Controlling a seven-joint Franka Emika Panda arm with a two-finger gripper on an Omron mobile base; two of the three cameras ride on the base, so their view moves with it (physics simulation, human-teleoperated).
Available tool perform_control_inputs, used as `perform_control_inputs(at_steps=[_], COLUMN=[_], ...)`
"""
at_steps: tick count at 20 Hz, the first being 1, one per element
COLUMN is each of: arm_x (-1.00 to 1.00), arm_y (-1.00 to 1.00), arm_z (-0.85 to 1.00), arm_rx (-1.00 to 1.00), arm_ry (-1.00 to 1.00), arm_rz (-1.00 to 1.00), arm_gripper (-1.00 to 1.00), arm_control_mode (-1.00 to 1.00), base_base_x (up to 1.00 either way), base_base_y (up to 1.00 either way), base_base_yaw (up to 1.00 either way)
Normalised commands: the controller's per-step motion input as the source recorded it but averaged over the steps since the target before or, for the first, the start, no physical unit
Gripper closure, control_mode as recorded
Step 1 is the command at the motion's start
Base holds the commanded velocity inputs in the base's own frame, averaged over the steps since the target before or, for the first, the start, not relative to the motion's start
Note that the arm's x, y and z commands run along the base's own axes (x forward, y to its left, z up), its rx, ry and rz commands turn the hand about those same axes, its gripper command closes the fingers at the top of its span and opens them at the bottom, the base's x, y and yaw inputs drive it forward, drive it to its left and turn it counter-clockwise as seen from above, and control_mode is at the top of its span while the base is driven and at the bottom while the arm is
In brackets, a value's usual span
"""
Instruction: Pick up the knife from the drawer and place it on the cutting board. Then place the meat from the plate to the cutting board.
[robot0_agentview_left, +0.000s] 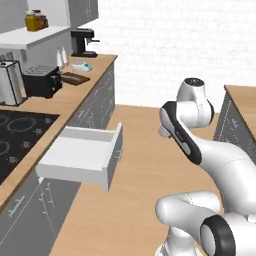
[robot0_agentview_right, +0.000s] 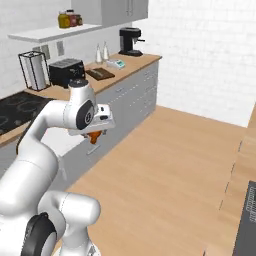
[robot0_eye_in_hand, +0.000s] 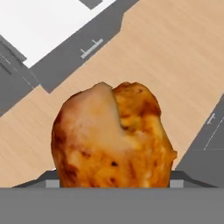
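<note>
In the left base view, the drawer (robot0_agentview_left: 80, 159) stood pulled out from the cabinets under the table (robot0_agentview_left: 60, 102), its white inside bare as far as could be seen. Far along the table lay a dark cutting board (robot0_agentview_left: 75, 78), just beside a toaster (robot0_agentview_left: 43, 81) and near a coffee machine (robot0_agentview_left: 83, 42). The arm reached across the lower right, and its far end was hidden behind its own links.

In the right base view, the tool (robot0_agentview_right: 95, 136) hung off the table edge, over the floor (robot0_agentview_right: 175, 165) in front of the cabinets, with an orange-brown lump, the meat (robot0_agentview_right: 95, 135), showing beneath it. The cutting board (robot0_agentview_right: 100, 74) sat well apart from it, further down the table beyond the toaster (robot0_agentview_right: 66, 71). The knife could not be made out on the board at this size.

In the hand view, the meat (robot0_eye_in_hand: 112, 135) sat right against the camera between the fingertips, so the tool was gripping it with the jaws wide around its bulk. Wooden floor and grey cabinet fronts lay below.

The step in hand looked like carrying the meat to the board. Doing it well probably meant holding the grip steady, lifting above the table edge before swinging along it, passing clear of the toaster, and lowering until the lump touched the board before releasing.
</note>
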Motion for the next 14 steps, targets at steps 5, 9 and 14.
perform_control_inputs(at_steps=[5, 9, 14], arm_x=[0.00, 0.00, 0.00], arm_y=[0.00, 0.00, 0.00], arm_z=[0.00, 0.00, 0.00], arm_rx=[0.00, 0.00, 0.00], arm_ry=[0.00, 0.00, 0.00], arm_rz=[0.00, 0.00, 0.00], arm_gripper=[1.00, 1.00, 1.00], arm_control_mode=[1.00, 1.00, 1.00], base_base_x=[0.78, 1.00, 1.00], base_base_y=[-0.50, -0.07, 0.00], base_base_yaw=[-0.41, -0.26, -0.10])
